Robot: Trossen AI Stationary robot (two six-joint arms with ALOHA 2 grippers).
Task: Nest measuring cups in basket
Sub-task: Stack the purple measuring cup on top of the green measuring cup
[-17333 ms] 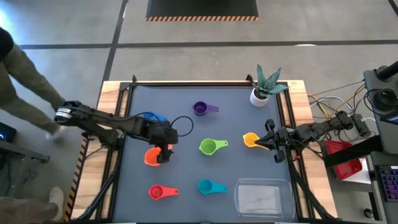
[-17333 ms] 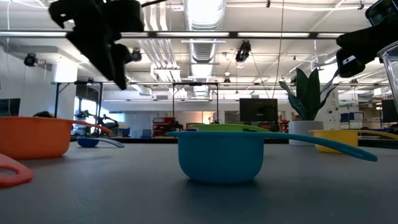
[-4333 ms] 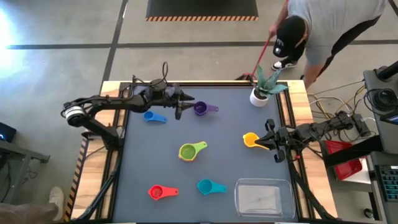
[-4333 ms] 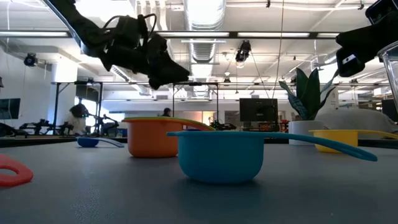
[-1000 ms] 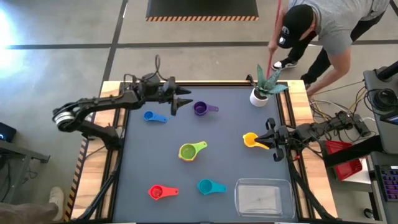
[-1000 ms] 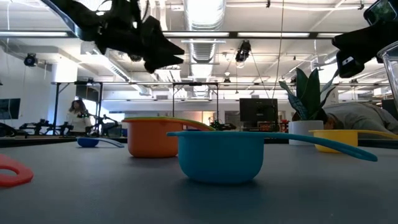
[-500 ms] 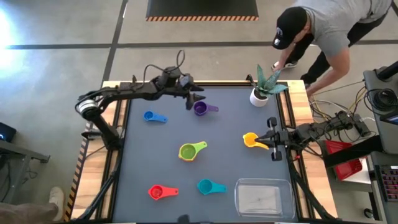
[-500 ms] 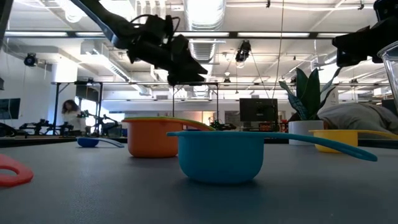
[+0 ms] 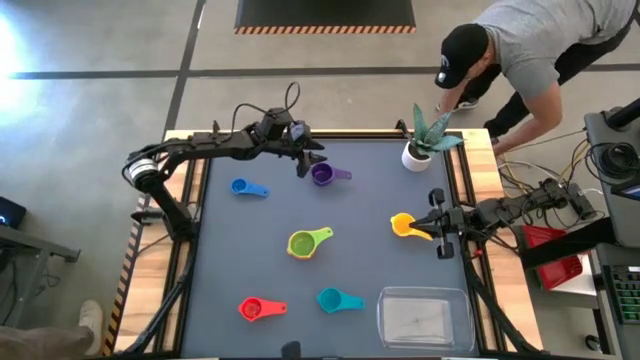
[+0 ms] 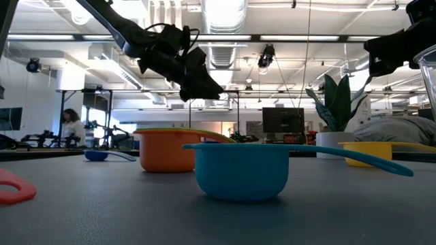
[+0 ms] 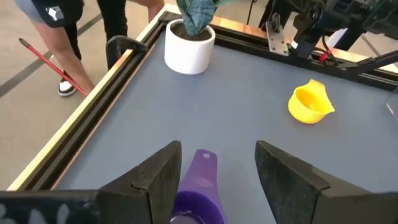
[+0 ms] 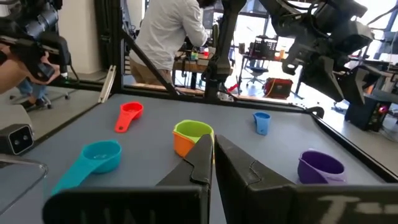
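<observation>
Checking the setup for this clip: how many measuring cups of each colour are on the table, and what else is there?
Blue cup: 1
Purple cup: 1
Yellow cup: 1
Green cup, nested in orange cup: 2
Red cup: 1
Teal cup: 1
Basket: 1
Plant pot: 1
Total: 9

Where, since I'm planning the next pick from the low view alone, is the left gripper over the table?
Observer: In the high view, the left gripper, fingers open, is right beside the small purple plastic measuring cup, which your view hides.
Operator: Is anything in the basket?
Observer: No. The clear rectangular plastic basket holds no cups.
Operator: And the right gripper?
Observer: The right gripper is shut, next to the yellow plastic measuring cup.
</observation>
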